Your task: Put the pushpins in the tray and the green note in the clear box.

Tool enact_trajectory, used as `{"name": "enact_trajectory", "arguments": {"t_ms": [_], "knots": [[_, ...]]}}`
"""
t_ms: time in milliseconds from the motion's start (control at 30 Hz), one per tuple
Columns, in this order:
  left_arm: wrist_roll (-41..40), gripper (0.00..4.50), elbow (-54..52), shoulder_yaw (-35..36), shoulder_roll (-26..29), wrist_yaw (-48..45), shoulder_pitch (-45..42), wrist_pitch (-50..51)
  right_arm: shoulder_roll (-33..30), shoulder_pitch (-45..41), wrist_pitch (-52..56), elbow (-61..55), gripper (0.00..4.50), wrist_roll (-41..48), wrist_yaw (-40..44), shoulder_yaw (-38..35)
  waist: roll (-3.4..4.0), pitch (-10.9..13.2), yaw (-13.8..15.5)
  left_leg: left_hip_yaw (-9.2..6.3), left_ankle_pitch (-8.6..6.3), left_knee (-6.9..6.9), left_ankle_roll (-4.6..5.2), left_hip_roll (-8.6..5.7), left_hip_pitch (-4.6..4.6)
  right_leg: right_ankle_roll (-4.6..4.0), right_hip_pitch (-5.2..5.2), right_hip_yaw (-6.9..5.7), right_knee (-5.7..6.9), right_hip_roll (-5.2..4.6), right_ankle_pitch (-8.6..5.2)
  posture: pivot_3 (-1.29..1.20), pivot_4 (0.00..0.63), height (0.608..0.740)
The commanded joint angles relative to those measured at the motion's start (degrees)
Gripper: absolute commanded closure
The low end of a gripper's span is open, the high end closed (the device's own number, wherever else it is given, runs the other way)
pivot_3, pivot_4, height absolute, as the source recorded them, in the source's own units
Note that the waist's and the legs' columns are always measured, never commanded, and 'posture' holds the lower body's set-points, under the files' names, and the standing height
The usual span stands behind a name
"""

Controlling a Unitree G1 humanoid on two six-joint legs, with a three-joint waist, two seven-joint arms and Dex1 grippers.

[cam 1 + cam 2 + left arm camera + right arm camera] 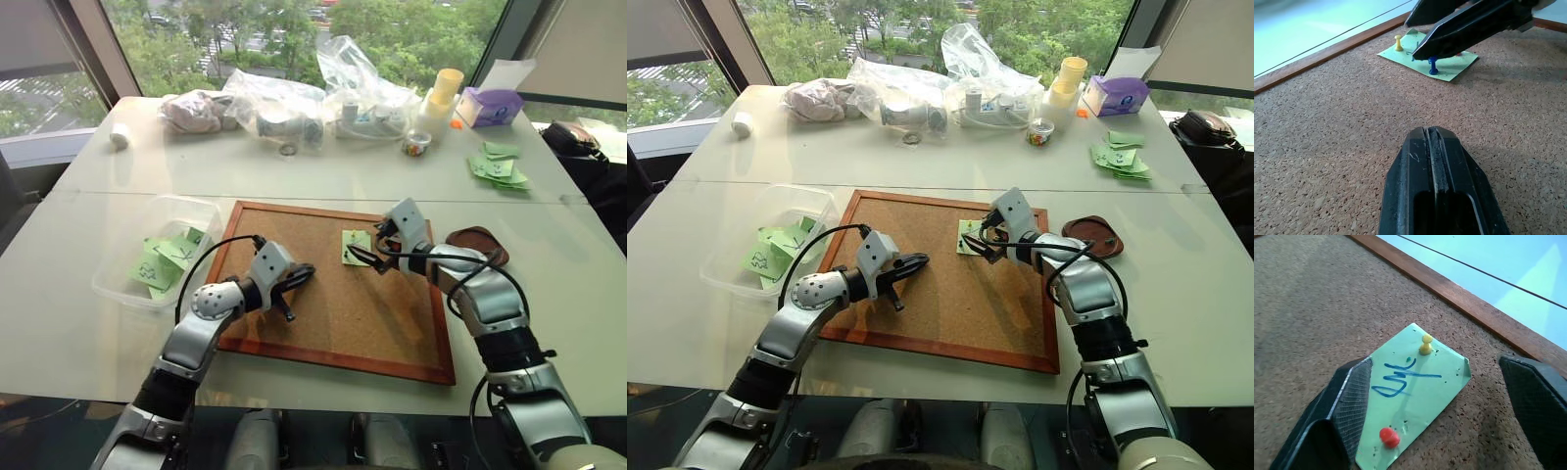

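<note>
The green note (1415,382) is kept flat near the far edge of the cork board (333,304) by pushpins (1389,436). It's straddled by the right gripper (1449,396), jaws spread and nothing grasped yet, probably lined up for a pin. The left gripper (1436,161) is parked clenched and empty over bare cork.

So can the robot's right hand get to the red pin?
Probably yes. The right gripper hangs open over the green note, the red pin sits between its fingers, and nothing blocks the way.
</note>
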Motion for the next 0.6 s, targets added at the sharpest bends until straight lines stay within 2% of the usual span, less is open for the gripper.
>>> {"name": "enact_trajectory", "arguments": {"t_ms": [33,600], "knots": [[1.58,4.5,1.85,-1.27,-0.21,0.87,1.7,0.63,1.08,-3.0,-2.15,1.42,1.85,-1.45,-0.2,0.31,0.02,-0.01,-0.03,0.0,0.0,0.0,0.0,0.0,0.0,0.0,0.01,0.0,0.0,0.0,0.0,0.0,0.15,0.74],[2.17,4.5,1.02,-1.25,0.07,1.24,2.92,0.59,1.98,-4.06,-5.69,3.73,1.85,-5.19,1.79,2.3,0.09,-0.06,-0.57,-0.02,0.0,-0.03,-0.01,0.03,0.08,0.0,0.06,0.0,0.0,0.0,0.0,0.0,0.15,0.74]]}}
